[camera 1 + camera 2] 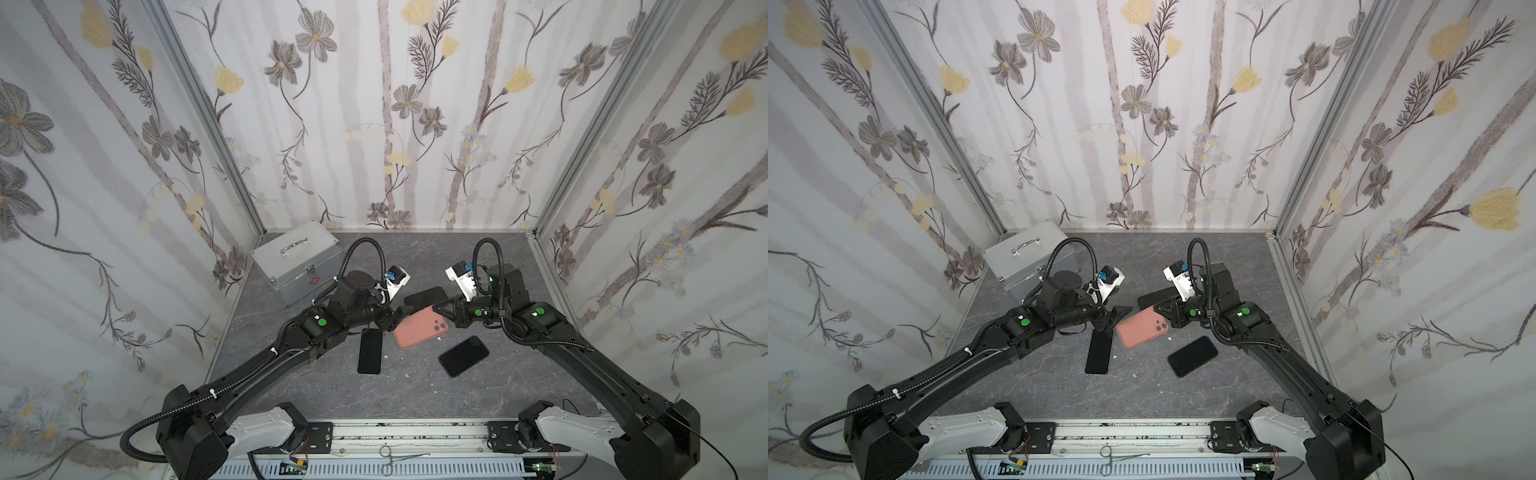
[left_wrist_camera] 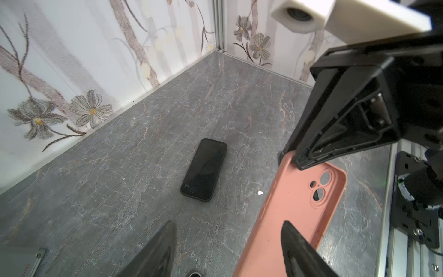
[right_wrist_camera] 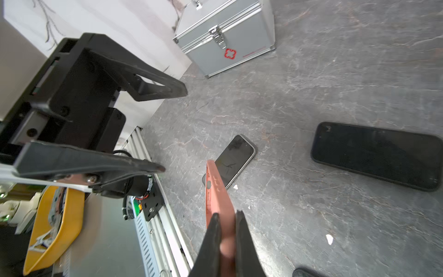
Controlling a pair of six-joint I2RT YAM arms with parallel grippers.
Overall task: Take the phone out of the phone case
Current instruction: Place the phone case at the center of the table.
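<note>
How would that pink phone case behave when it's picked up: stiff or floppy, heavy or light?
Probably light: the right fingers hold the pink phone case near one corner. Likely somewhat bendy, since it looks thin edge-on in the right wrist view. Its matte surface probably isn't slippery.

Three black flat phones (image 1: 370, 351), one salmon-pink silicone phone case (image 1: 417, 330), one silver metal box (image 1: 297, 266) with a handle, one pair of steel forceps (image 1: 395, 457).
</note>
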